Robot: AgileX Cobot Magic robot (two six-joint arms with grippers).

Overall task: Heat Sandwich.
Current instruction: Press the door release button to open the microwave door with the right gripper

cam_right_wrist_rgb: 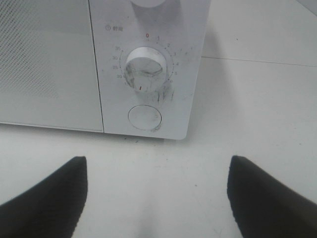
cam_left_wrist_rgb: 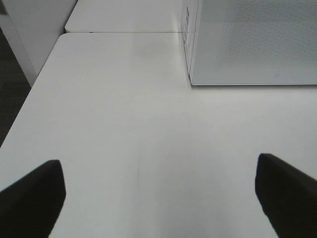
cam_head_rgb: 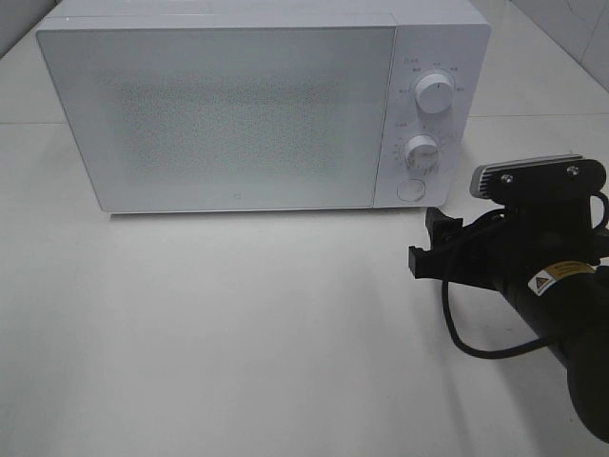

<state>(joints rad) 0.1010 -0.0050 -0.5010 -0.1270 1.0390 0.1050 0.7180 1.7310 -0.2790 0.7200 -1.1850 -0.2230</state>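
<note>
The sandwich is out of view in all three views. A white microwave (cam_head_rgb: 219, 114) stands at the back of the table with its door shut. My right gripper (cam_head_rgb: 416, 240) hovers just in front of the control panel, open and empty. In the right wrist view the same gripper (cam_right_wrist_rgb: 157, 163) faces the timer knob (cam_right_wrist_rgb: 145, 68) and the round button (cam_right_wrist_rgb: 144, 118) below it, a short gap away. My left gripper (cam_left_wrist_rgb: 158, 163) stands open and empty over bare table, with the microwave's door (cam_left_wrist_rgb: 252, 39) ahead of it; this arm is outside the exterior view.
The white table (cam_head_rgb: 238, 324) stretches in front of the microwave. An upper knob (cam_head_rgb: 435, 92) sits above the timer knob (cam_head_rgb: 421, 149). A black cable (cam_head_rgb: 466, 333) loops from the right arm. The table edge (cam_left_wrist_rgb: 29, 94) drops off in the left wrist view.
</note>
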